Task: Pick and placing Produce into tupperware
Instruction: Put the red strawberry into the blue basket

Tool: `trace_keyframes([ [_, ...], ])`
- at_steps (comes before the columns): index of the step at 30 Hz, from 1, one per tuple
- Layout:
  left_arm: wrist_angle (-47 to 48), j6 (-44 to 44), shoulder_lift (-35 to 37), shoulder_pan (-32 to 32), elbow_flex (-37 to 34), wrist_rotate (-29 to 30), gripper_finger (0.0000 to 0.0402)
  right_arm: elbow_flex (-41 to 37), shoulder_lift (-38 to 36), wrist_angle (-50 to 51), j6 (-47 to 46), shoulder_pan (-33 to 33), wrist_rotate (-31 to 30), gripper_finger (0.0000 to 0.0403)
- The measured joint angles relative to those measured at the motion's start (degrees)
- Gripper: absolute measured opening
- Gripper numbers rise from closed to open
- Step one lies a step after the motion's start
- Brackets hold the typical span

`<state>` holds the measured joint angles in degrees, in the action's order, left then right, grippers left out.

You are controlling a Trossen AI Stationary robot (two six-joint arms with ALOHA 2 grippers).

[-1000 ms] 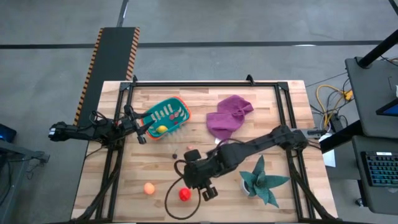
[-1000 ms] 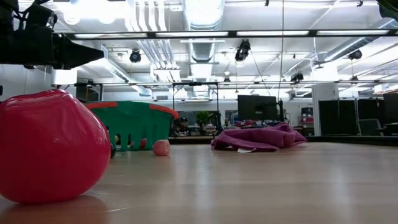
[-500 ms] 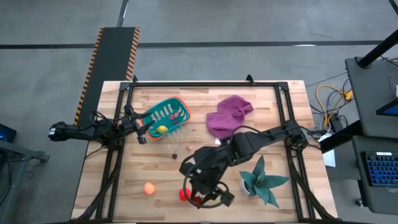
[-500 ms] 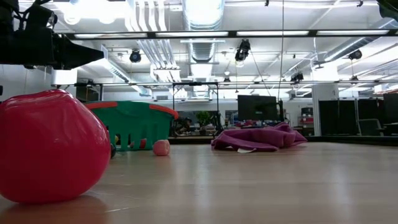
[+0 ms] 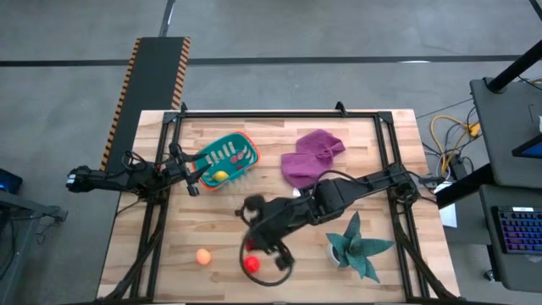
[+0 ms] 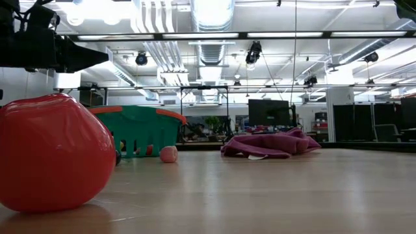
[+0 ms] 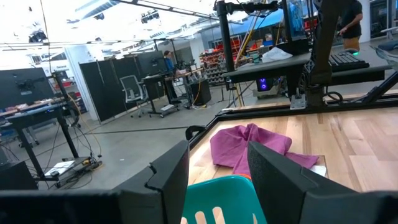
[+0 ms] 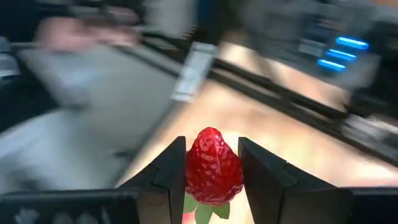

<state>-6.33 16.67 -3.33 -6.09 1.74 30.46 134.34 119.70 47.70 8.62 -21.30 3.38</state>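
Your right gripper [image 8: 211, 180] has its jaws closed on a small red toy strawberry [image 8: 213, 167] at lower centre, so carry it to the teal slotted basket [image 5: 224, 158] at upper left, where the left gripper [image 7: 217, 174], jaws parted and empty, waits.

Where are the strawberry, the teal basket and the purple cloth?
Red toy strawberry [image 8: 213, 166], right wrist view, its body.
Teal plastic basket with orange rim [image 5: 212, 146], high view, its rim.
Purple cloth [image 5: 312, 156], high view, its middle.

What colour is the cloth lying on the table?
The cloth is purple, clearest in the high view.
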Motion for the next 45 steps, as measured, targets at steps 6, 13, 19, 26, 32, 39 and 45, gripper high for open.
trace_keyframes([
  [6, 0.0, 0.0, 0.0, 0.0, 0.0, 0.0, 0.0151, 0.0, -0.02, 2.2, -7.84, -0.22, -36.05, 0.0116],
  [13, -0.02, 0.0, 0.0, 0.0, 0.0, 0.0, 0.0151, -0.02, -0.09, 13.03, -18.39, -0.5, -69.32, 0.0116],
  [19, -0.01, 0.02, 0.0, 0.0, 0.0, 0.01, 0.0151, -0.07, -0.11, 14.03, -19.16, -0.55, -69.05, 0.0116],
  [26, 0.0, 0.02, 0.0, 0.0, 0.0, 0.0, 0.0151, -0.04, -0.11, 13.98, -15.42, -0.44, -61.32, 0.0116],
  [32, 0.0, 0.02, 0.0, 0.0, 0.0, 0.0, 0.0151, -0.07, -0.09, 12.62, -11.37, -0.04, -41.83, 0.0116],
  [39, -0.01, 0.01, 0.0, 0.0, -0.02, 0.01, 0.0151, -0.07, -0.07, 6.06, -6.62, -0.14, -21.32, 0.0116],
  [45, 0.02, 0.0, 0.0, 0.0, -0.02, 0.0, 0.0151, -0.04, -0.04, 5.33, -5.69, 0.04, -21.38, 0.0116],
])
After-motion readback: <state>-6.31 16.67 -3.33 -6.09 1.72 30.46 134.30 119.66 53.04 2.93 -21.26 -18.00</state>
